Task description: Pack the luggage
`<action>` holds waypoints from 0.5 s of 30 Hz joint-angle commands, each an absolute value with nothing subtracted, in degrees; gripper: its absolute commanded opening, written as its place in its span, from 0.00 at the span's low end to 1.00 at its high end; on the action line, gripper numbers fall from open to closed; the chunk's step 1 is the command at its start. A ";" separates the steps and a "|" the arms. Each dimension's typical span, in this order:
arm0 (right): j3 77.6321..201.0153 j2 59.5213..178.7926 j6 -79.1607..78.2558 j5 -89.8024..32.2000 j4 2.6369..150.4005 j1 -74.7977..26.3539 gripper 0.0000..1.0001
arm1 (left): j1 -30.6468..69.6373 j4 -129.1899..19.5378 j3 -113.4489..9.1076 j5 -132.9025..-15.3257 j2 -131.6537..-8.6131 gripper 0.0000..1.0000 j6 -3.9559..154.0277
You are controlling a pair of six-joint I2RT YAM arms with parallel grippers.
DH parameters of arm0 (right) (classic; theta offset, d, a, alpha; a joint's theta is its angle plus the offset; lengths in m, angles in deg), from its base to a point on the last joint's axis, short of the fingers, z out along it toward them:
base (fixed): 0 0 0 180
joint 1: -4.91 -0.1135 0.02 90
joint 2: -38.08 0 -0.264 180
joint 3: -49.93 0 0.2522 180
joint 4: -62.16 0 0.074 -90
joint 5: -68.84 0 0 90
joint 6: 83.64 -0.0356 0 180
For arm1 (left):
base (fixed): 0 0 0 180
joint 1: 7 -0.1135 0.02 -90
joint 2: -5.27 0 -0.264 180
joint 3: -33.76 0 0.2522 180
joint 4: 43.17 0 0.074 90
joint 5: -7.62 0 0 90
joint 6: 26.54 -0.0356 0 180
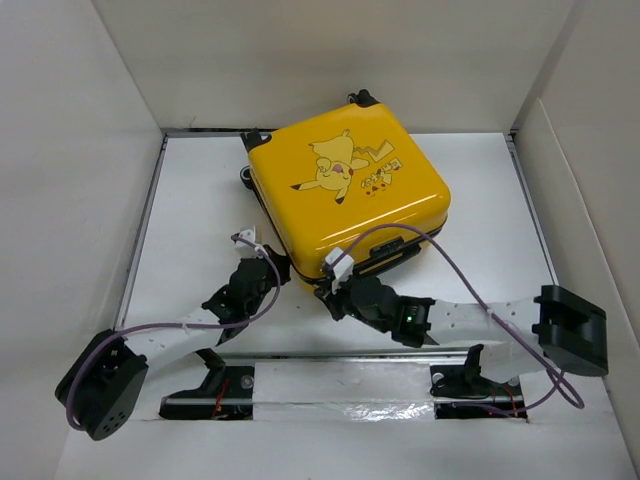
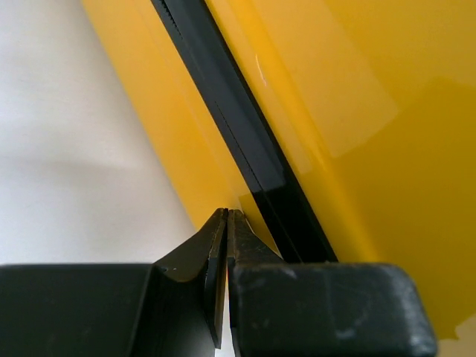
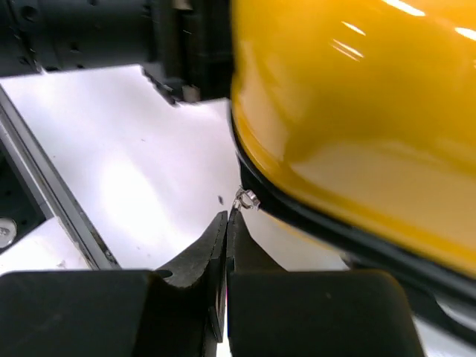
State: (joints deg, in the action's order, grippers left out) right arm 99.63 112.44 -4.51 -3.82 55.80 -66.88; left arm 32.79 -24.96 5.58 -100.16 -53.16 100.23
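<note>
Left gripper (image 2: 225, 217) right up close, jaws pinched together, tips against the black zipper seam (image 2: 242, 141) of the yellow Pikachu suitcase (image 1: 345, 180). Right gripper (image 3: 227, 217) is clenched too, with a small silver tab (image 3: 246, 198) just at its tips. The suitcase lies closed, print up, mid-table (image 1: 190, 210).

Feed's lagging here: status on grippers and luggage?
Left gripper shut at zipper seam. Right gripper shut beside small metal tab. Luggage closed, lying flat. Nothing blocking.
</note>
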 commanded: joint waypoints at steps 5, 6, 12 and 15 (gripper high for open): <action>105.88 125.78 -7.79 -20.72 29.55 -71.21 0.00 | 34.66 -11.48 0.40 -93.80 -57.22 0.00 105.47; 105.88 127.10 -8.14 -23.33 28.73 -71.21 0.00 | 34.66 -12.45 -0.30 -94.24 -57.22 0.00 105.12; 94.73 119.66 -11.47 -18.90 30.04 -71.21 0.00 | 25.36 -31.07 -9.26 -99.51 -52.83 0.56 105.20; 89.54 112.71 -12.71 -16.42 34.60 -71.21 0.00 | 17.01 -34.69 -13.13 -97.24 -51.86 0.69 106.43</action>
State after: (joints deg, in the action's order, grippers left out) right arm 92.51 117.27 -10.24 -18.05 36.13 -71.63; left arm 21.40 -35.98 -7.25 -99.96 -55.00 103.62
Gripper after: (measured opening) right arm 0.010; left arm 0.676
